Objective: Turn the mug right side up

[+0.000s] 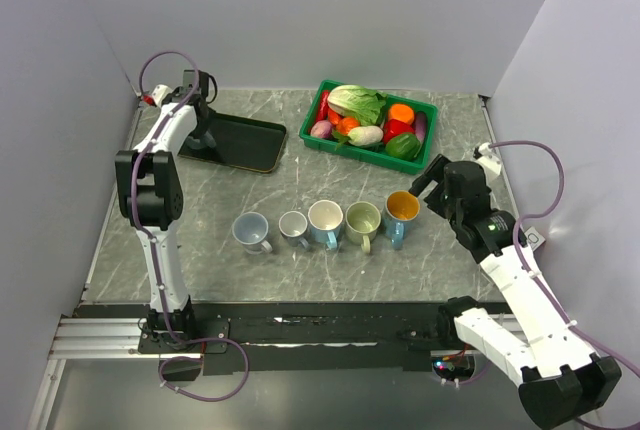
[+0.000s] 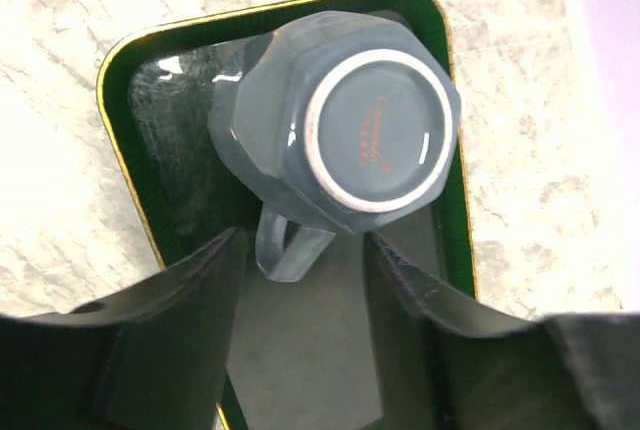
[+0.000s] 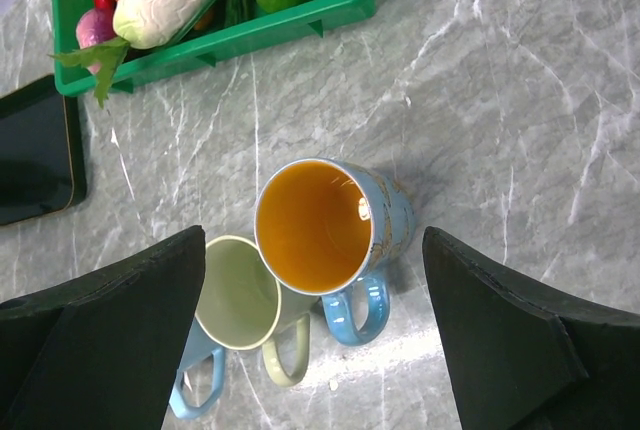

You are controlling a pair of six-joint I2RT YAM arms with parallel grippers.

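Note:
An upside-down grey-blue mug [image 2: 375, 135] stands on a dark tray [image 2: 190, 120] with a green and gold rim, its white-ringed base facing up. Its handle [image 2: 285, 250] points toward my left gripper [image 2: 305, 242], which hovers just above, open, with the handle lying between the fingers, nearer the left one, neither finger touching it. In the top view that gripper [image 1: 203, 130] stands over the tray [image 1: 245, 145] at the back left and partly hides the mug. My right gripper [image 3: 312, 240] is wide open above an upright blue mug with an orange inside [image 3: 325, 220].
Several upright mugs stand in a row mid-table, from a blue one [image 1: 250, 232] to the orange-lined one [image 1: 402, 208]. A green crate [image 1: 352, 151] of vegetables sits at the back centre. Grey walls close in the left, back and right.

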